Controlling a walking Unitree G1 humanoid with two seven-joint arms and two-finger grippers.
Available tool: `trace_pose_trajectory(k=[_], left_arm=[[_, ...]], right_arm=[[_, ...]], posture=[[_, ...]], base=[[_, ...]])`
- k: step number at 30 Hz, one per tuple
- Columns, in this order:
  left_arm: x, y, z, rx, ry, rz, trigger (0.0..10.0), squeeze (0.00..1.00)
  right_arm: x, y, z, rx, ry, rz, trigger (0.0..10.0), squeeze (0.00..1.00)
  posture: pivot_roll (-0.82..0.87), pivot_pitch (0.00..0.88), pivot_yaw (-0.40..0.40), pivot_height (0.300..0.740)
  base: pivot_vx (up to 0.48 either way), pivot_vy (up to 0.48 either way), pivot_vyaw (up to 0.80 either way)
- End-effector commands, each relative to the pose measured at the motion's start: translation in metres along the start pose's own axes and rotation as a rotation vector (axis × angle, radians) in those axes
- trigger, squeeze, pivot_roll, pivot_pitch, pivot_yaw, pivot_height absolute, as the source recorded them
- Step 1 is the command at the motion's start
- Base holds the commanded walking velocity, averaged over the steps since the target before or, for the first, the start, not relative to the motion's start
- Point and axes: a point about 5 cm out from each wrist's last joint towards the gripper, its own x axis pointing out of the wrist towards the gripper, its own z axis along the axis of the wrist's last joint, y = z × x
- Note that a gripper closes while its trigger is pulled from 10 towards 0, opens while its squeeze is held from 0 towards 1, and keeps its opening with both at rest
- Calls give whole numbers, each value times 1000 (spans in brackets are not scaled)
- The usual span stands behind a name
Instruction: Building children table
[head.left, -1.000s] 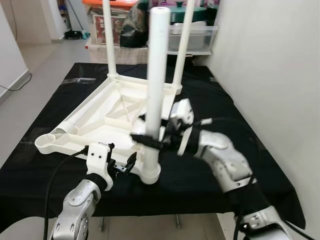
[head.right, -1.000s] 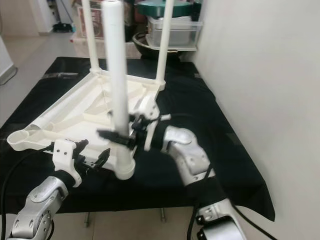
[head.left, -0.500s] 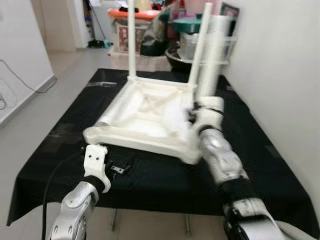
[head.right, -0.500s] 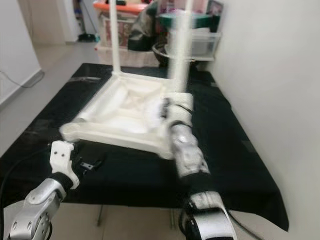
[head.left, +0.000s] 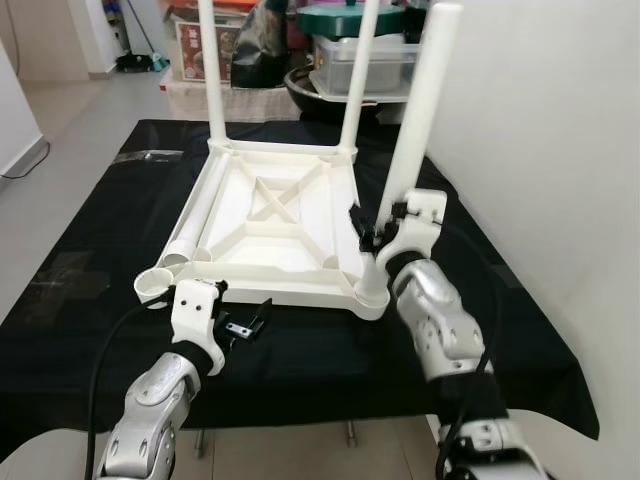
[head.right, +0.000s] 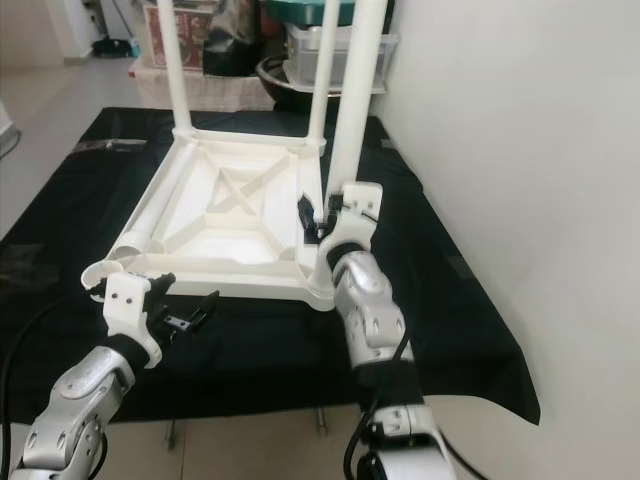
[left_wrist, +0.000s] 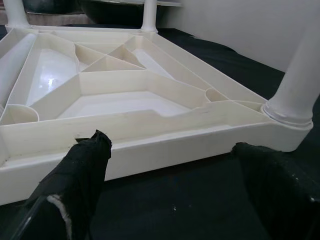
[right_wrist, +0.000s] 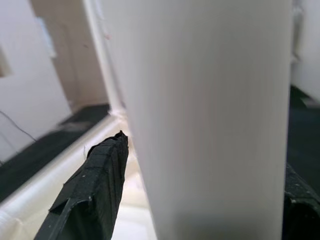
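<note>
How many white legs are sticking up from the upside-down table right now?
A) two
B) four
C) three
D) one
C: two far legs and one near leg stand on the upturned table top; the near left socket is empty.

White plastic children's table (head.left: 270, 215) lies upside down at centre frame on my black cloth; three legs stand upright, near-left socket (head.left: 153, 284) empty.

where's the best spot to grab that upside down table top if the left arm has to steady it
Likely the near rim of the table top, from the robot's side with the left tool: that straight thin wall faces its open fingers. The right tool is already open around the near-right leg.
</note>
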Motion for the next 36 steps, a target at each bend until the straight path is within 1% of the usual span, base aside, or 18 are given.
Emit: trace_pose_trajectory(k=[1, 3, 6, 11, 12, 13, 15, 18, 19, 22, 25, 26, 29, 32, 33, 34, 35, 36], left_arm=[[-2, 2, -2, -1, 5, 9, 10000, 0], [-2, 2, -2, -1, 5, 9, 10000, 0], [-3, 3, -2, 3, 5, 10, 10000, 0], [-1, 3, 0, 4, 1, 12, 10000, 0], [-1, 2, 0, 3, -2, 12, 10000, 0], [-1, 1, 1, 1, -3, 11, 10000, 0], [-3, 1, 0, 1, -1, 13, 10000, 0], [-4, 1, -1, 1, 2, 15, 10000, 0], [-5, 2, -2, 2, 5, 17, 10000, 0], [-7, 3, -3, 3, 10, 17, 10000, 0], [-5, 3, -4, 3, 16, 12, 10000, 0], [-5, 3, -4, 3, 16, 12, 10000, 0], [-3, 1, -3, 0, 13, 6, 10000, 0], [-2, -1, -2, -3, 11, 0, 10000, 0], [-3, -1, -4, -6, 14, -3, 10000, 0], [-3, -1, -4, -6, 14, -3, 10000, 0], [-4, -2, -7, -6, 22, -3, 10000, 0], [-3, -2, -7, -9, 23, -3, 10000, 0]], right_arm=[[5, 10, 5, -21, 36, 356, 10000, 0], [5, 10, 5, -21, 36, 356, 10000, 0], [-1, 11, 2, -109, 111, 657, 10000, 0], [-8, 30, -15, -129, 177, 855, 10000, 0], [-13, 44, -26, -119, 201, 939, 9333, 0], [-19, 54, -35, -104, 213, 995, 2980, 0], [-23, 61, -42, -89, 226, 1019, 1490, 0], [-24, 63, -47, -73, 238, 1037, 1490, 0], [-20, 59, -57, -87, 265, 918, 0, 0], [-9, 43, -71, -106, 313, 633, 0, 0], [-6, -24, -87, -99, 396, -120, 0, 0], [-6, -24, -87, -99, 396, -120, 0, 0], [-29, -68, -92, -123, 441, -514, 0, 0], [-41, -78, -87, -181, 422, -606, 0, 0], [-41, -71, -82, -200, 395, -571, 3255, 0], [-41, -71, -82, -200, 395, -571, 3255, 0], [-39, -58, -80, -205, 388, -494, 10000, 0], [-33, -41, -73, -155, 329, -375, 10000, 0]], posture=[[102, 0, -89, 740], [102, 0, -89, 740], [103, 0, -92, 740], [110, 0, -98, 740], [118, 0, -102, 740], [123, 0, -101, 740], [127, 0, -102, 740], [127, 0, -102, 740], [120, 0, -96, 740], [111, 0, -92, 740], [97, 0, -86, 740], [97, 0, -86, 740], [81, 0, -79, 740], [74, 0, -75, 740], [68, 0, -72, 740], [68, 0, -72, 740], [66, 0, -72, 740], [66, 0, -73, 740]], base=[[0, 0, 0], [0, 0, 0], [0, 0, 0], [0, 0, 0], [0, 0, 0], [0, 0, 0], [0, 0, 0], [0, 0, 0], [0, 0, 0], [0, 0, 0], [0, 0, 0], [0, 0, 0], [0, 0, 0], [0, 0, 0], [0, 0, 0], [0, 0, 0], [0, 0, 0], [0, 0, 0]])
